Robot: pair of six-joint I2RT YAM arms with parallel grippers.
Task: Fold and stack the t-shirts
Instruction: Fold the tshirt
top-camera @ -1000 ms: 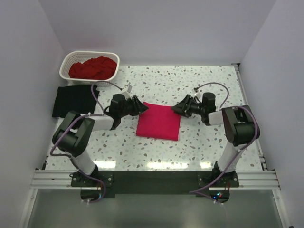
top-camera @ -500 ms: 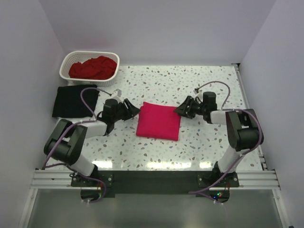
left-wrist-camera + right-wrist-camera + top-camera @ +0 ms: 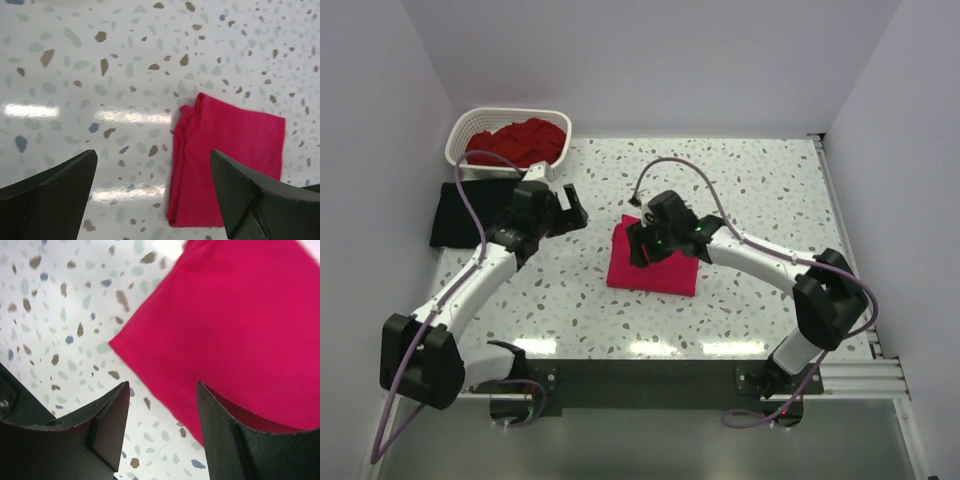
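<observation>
While right gripper hovers over left part of folded pinkish-red shirt, fingers spread, nothing pinched: left gripper left of that shirt, jaws also spread, empty. Black shirt further left of it. Darker red shirt in basket, behind-left of it.

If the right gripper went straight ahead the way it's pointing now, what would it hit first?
Most likely the folded pinkish-red t-shirt, near its edge; the open right gripper points down at it. Depth is unclear, so it might catch the table beside it.
</observation>
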